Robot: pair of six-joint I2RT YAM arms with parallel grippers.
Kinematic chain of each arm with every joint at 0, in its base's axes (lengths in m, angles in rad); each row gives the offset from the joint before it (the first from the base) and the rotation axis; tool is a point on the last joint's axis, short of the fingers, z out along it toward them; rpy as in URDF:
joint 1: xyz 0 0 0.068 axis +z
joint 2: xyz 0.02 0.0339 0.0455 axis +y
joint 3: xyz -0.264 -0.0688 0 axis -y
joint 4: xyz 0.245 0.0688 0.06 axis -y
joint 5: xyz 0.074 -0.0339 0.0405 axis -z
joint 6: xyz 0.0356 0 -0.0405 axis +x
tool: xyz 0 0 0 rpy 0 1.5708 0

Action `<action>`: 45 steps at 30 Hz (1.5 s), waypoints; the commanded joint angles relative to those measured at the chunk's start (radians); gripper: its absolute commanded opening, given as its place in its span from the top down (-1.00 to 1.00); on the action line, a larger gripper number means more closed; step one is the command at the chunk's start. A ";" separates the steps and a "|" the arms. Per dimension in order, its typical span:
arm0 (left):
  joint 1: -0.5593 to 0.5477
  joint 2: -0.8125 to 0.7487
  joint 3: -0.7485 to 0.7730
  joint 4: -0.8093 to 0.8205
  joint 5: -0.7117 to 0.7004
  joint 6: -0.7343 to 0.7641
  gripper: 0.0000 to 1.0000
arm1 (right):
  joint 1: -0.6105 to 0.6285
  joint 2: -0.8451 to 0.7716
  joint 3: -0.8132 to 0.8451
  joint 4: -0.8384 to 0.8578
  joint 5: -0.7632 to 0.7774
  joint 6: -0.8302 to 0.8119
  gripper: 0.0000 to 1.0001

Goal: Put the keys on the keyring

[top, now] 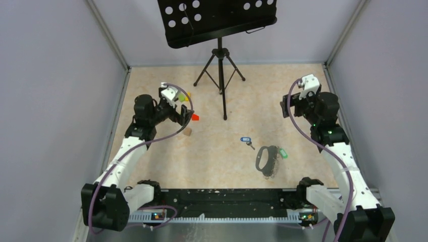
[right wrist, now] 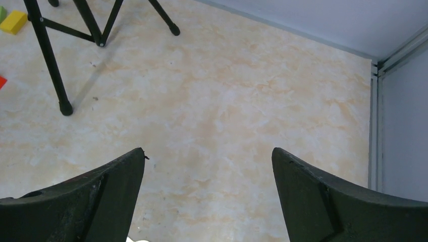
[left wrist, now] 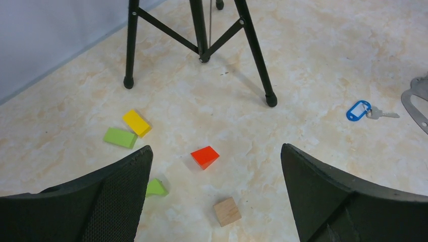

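Note:
The keyring, a dark oval loop with a short chain, lies flat on the table right of centre. Only its edge shows in the left wrist view. A key with a blue tag lies just up and left of it, seen also as the blue-tag key. A green-tag key rests against the ring's right side. My left gripper hangs open over the loose blocks at far left. My right gripper is open above bare table at far right. Neither holds anything.
A black music stand on a tripod stands at the back centre. A red block, a wooden cube, a yellow block and green blocks lie below the left gripper. Grey walls close in the table.

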 commanded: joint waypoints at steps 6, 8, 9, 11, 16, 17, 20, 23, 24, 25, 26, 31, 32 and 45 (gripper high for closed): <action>-0.104 0.123 0.134 -0.188 0.096 0.153 -0.97 | 0.025 0.044 0.017 -0.310 -0.153 -0.287 -0.88; -0.151 0.149 0.146 -0.225 0.113 0.181 -0.97 | 0.038 0.065 0.004 -0.402 -0.174 -0.359 -0.88; -0.176 0.158 0.146 -0.234 0.120 0.191 -0.97 | 0.050 0.079 -0.008 -0.437 -0.167 -0.392 -0.86; -0.209 0.177 0.142 -0.244 0.127 0.216 -0.97 | 0.067 0.099 -0.042 -0.466 -0.144 -0.429 -0.80; -0.244 0.213 0.142 -0.265 0.129 0.246 -0.97 | 0.114 0.134 -0.095 -0.478 -0.126 -0.469 -0.62; -0.244 0.215 0.140 -0.265 0.131 0.246 -0.97 | 0.126 0.140 -0.101 -0.473 -0.130 -0.471 -0.59; -0.248 0.217 0.139 -0.266 0.141 0.247 -0.97 | 0.182 0.183 -0.105 -0.454 -0.110 -0.480 -0.48; -0.249 0.215 0.135 -0.268 0.139 0.251 -0.97 | 0.228 0.248 -0.106 -0.436 -0.084 -0.491 -0.25; -0.249 0.215 0.135 -0.268 0.141 0.251 -0.97 | 0.234 0.270 -0.104 -0.426 -0.078 -0.498 -0.20; -0.249 0.212 0.136 -0.268 0.142 0.251 -0.97 | 0.237 0.292 -0.101 -0.421 -0.072 -0.504 -0.14; -0.251 0.210 0.137 -0.270 0.144 0.250 -0.97 | 0.238 0.313 -0.094 -0.421 -0.068 -0.510 -0.08; -0.249 0.192 0.130 -0.270 0.129 0.257 -0.97 | 0.247 0.356 -0.070 -0.457 -0.108 -0.540 0.05; -0.250 0.186 0.127 -0.270 0.124 0.261 -0.97 | 0.254 0.354 -0.072 -0.458 -0.111 -0.542 0.05; -0.251 0.153 0.110 -0.250 0.098 0.276 -0.97 | 0.449 0.449 -0.101 -0.353 0.016 -0.529 0.08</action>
